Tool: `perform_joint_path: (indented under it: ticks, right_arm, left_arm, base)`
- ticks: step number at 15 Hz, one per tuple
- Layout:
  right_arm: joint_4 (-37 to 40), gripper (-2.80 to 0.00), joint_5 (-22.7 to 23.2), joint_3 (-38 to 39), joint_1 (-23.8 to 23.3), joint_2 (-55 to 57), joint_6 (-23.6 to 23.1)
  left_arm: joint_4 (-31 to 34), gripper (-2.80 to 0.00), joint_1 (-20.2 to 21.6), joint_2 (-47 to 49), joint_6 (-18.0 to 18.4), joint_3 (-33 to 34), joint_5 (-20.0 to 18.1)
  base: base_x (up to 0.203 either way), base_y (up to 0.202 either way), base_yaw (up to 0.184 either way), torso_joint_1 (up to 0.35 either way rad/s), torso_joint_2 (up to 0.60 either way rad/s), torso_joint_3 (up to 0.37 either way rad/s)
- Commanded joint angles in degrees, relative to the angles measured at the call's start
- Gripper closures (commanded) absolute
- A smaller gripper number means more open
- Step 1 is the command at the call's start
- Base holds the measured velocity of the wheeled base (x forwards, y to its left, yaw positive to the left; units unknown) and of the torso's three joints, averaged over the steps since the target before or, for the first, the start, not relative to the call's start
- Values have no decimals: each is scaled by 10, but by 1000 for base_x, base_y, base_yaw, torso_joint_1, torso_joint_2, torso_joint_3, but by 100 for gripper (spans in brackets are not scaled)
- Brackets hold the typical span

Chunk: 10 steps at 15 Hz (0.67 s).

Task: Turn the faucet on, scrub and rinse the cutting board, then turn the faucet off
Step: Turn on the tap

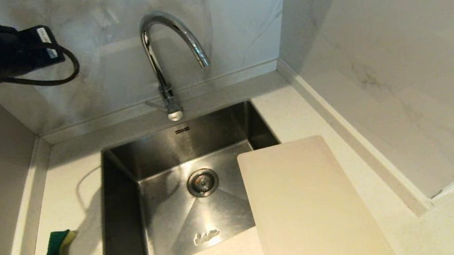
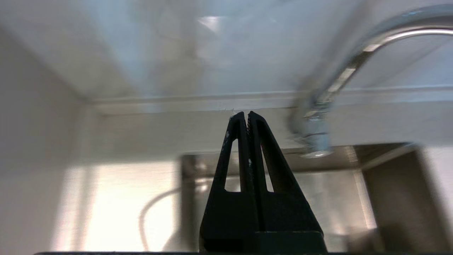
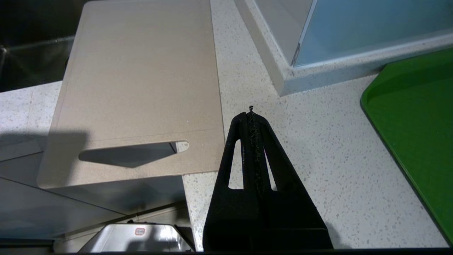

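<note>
I am looking down at a steel sink [image 1: 127, 214] set into a pale speckled counter [image 1: 67, 169] in a corner of marble-look walls. The chrome faucet [image 1: 161, 51] stands behind the basin, its curved spout reaching over it, with a thin lever at its base; no water runs, so I judge the first step is not yet done.

My left gripper [image 2: 246, 115] hangs high on the left, in front of the back wall and apart from the faucet, its 2 jaws pressed together on nothing. It faces the back ledge left of the faucet base, probably about to open its jaws on the way to the faucet.

The cream cutting board [image 1: 306, 205] lies flat, bridging the basin's right edge and the counter, likely so rinse water drains into the sink.

My right gripper [image 3: 251, 113] hangs over the counter just beside the board's slotted end, jaws together and empty. A green and yellow sponge [image 1: 56, 253] waits left of the sink. A green tray [image 3: 417, 134] sits far right.
</note>
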Motion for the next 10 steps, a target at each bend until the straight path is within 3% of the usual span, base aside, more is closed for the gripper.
perform_joint_path:
  ticks: [1, 8, 9, 10]
  right_arm:
    - [0, 0, 0, 0, 0, 0, -1]
    - [0, 0, 0, 0, 0, 3, -1]
    - [-1, 0, 0, 0, 0, 3, -1]
    - [0, 0, 0, 0, 0, 2, -1]
  left_arm:
    - [-29, 0, -28, 68, -12, -16, 5]
    - [-138, 0, -29, 168, -39, -21, 33]
    - [-151, -280, -28, 179, -40, -21, 35]
    - [-161, -280, -26, 191, -42, -21, 40]
  base:
    - [0, 0, 0, 0, 0, 0]
    - [0, 0, 0, 0, 0, 0]
    - [0, 0, 0, 0, 0, 0]
    - [0, 0, 0, 0, 0, 0]
